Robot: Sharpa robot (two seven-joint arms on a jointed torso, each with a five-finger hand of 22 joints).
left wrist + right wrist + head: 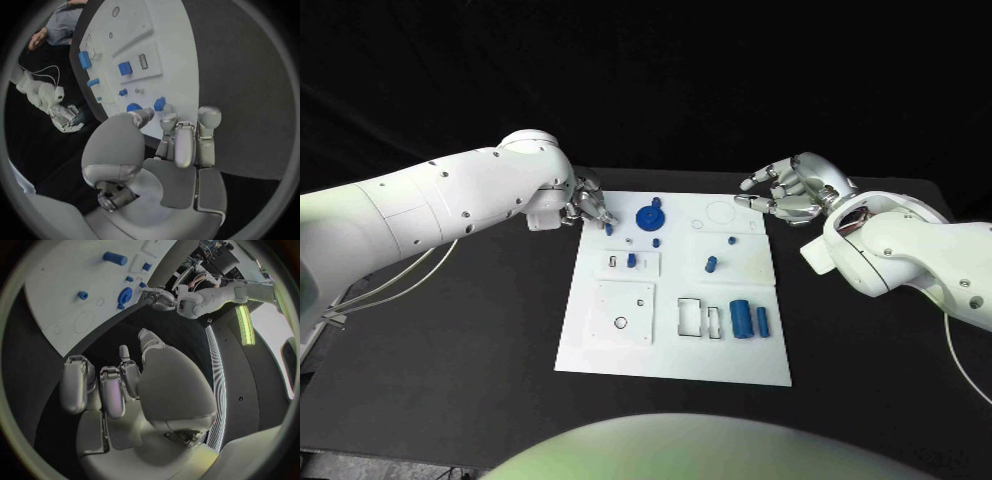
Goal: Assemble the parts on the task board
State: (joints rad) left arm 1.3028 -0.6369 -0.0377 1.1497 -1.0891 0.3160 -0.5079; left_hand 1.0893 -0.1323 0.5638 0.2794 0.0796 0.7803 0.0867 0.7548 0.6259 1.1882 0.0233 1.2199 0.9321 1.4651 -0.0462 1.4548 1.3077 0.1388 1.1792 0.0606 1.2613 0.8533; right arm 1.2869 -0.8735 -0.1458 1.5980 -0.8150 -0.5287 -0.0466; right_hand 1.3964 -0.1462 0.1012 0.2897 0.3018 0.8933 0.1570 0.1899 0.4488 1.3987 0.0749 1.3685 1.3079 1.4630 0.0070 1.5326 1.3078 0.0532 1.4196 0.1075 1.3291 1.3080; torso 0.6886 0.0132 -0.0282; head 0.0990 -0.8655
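**Two hands at the board's far corners, nothing held**

Left hand (589, 207) hovered, fingers loosely spread, near the blue disc (649, 216) at twelve o'clock on the white board (675, 352). Right hand (788, 190), curled and empty, waited at one o'clock. A clumsy reach could have knocked the small peg (609, 229) aside.

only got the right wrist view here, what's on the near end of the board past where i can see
Observer: Two blue cylinders lie side by side near the task board's near right corner.
Operator: ok, and is the left robot hand holding anything
Observer: No. Its own wrist view shows the left robot hand empty, fingertips at the board's far left edge, close to a small blue part.
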